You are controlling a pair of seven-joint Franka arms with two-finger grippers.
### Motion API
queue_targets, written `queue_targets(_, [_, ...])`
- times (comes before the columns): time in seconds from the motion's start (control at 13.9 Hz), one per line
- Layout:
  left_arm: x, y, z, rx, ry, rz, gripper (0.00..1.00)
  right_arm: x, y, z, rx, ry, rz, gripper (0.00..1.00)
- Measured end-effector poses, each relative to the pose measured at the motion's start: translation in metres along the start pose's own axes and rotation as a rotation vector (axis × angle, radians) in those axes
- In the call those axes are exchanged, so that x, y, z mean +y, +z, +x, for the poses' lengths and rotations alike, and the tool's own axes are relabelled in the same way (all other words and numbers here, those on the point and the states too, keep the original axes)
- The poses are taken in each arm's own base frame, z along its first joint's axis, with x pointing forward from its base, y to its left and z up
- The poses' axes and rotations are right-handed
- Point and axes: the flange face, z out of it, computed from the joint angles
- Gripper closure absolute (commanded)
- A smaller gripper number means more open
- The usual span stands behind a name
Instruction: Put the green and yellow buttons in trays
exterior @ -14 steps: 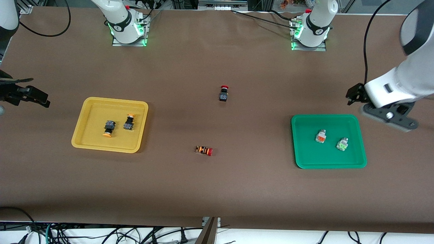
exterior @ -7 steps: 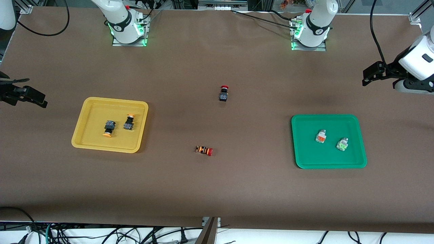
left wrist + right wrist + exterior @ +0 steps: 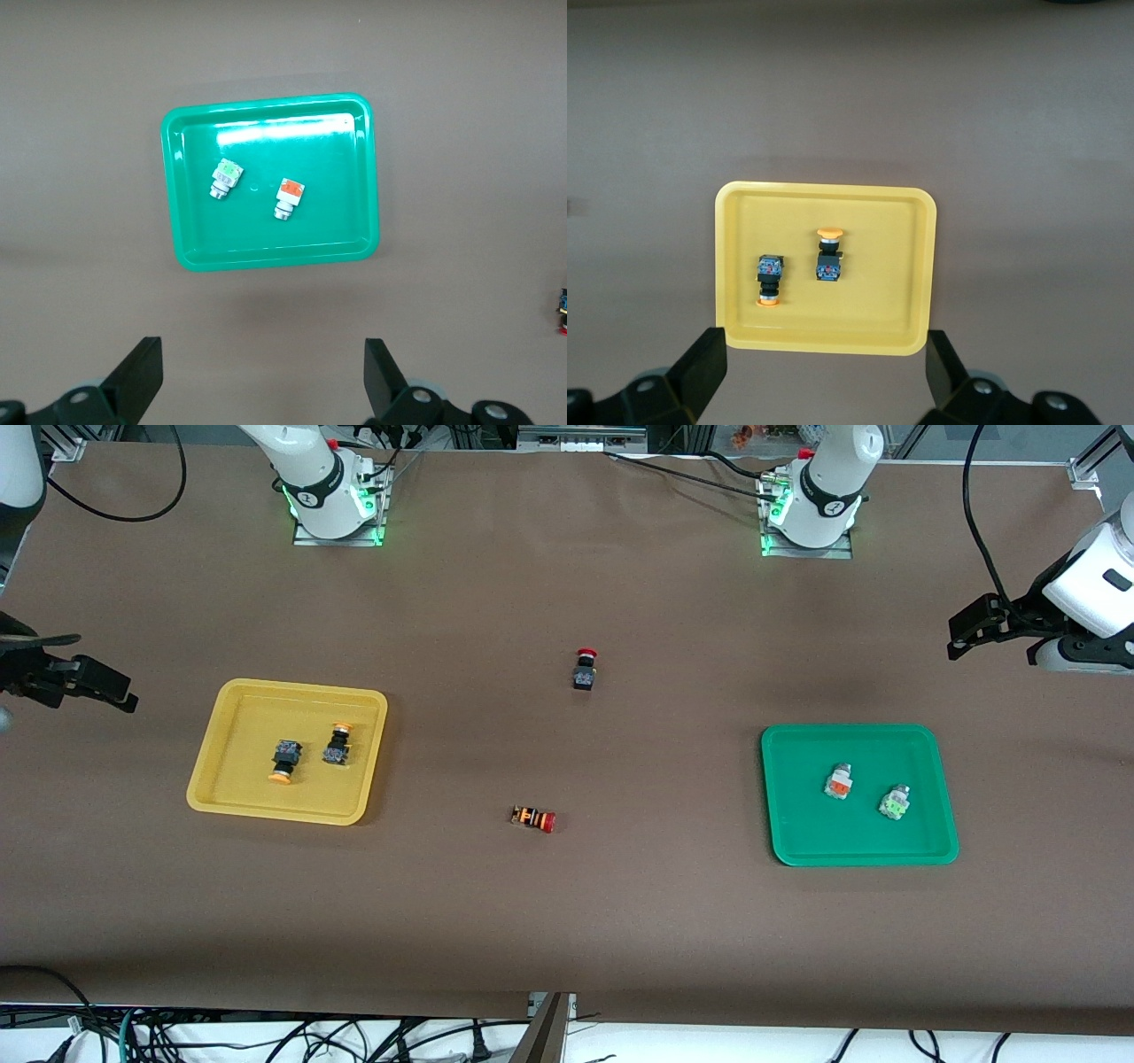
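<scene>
Two yellow-capped buttons [image 3: 306, 755] lie in my yellow tray [image 3: 232, 802], two silver ones [image 3: 866, 791] in the green tray [image 3: 784, 841]; my left gripper [image 3: 261, 381] and right gripper [image 3: 824, 376] hang released, empty.

White rounded arm links, black joint bands; bases [image 3: 337, 491] on metal plates, green glowing lights, red buttons. Black angular fingers [image 3: 137, 381], silver screws, black cables [image 3: 974, 522] trailing.
</scene>
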Motion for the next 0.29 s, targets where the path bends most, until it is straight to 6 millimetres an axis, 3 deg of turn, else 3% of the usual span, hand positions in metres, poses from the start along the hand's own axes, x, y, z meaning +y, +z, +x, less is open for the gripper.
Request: queue_targets(0.29, [0.003,0.001,0.000,-0.002,-0.029,-0.003,0.00,-0.016,0.021,0.008,-0.027,-0.025,0.002,0.01])
